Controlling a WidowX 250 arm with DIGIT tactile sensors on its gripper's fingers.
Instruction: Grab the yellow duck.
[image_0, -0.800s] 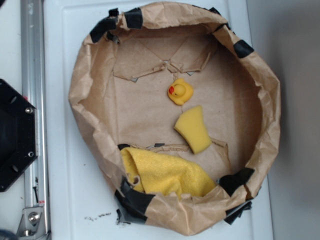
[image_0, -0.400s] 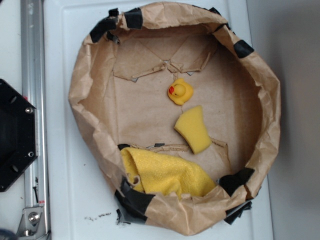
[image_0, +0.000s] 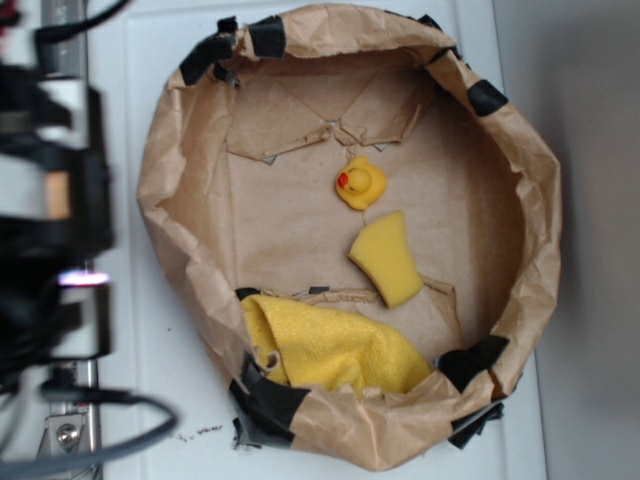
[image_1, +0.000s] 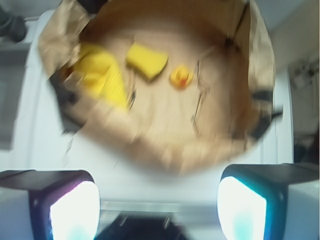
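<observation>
The yellow duck (image_0: 361, 184) is small and glossy with a red-orange beak, and it sits on the floor of a brown paper bowl (image_0: 160, 190), slightly above the middle. The wrist view also shows the duck (image_1: 181, 77), blurred, far ahead inside the bowl (image_1: 250, 65). My gripper (image_1: 157, 210) is open; its two bright fingers stand wide apart at the bottom corners with nothing between them. It hovers outside the bowl's rim, well short of the duck. In the exterior view my arm (image_0: 50, 210) is a dark blur at the left edge.
A yellow wedge sponge (image_0: 387, 259) lies just below the duck. A fuzzy yellow cloth (image_0: 335, 348) is bunched against the bowl's lower wall. The crumpled walls carry black tape patches (image_0: 270, 400). A metal rail (image_0: 62, 30) runs down the left of the white table (image_0: 130, 400).
My arm has swung into the exterior view at the left, covering the black base and rail. The duck, sponge and cloth have not moved.
</observation>
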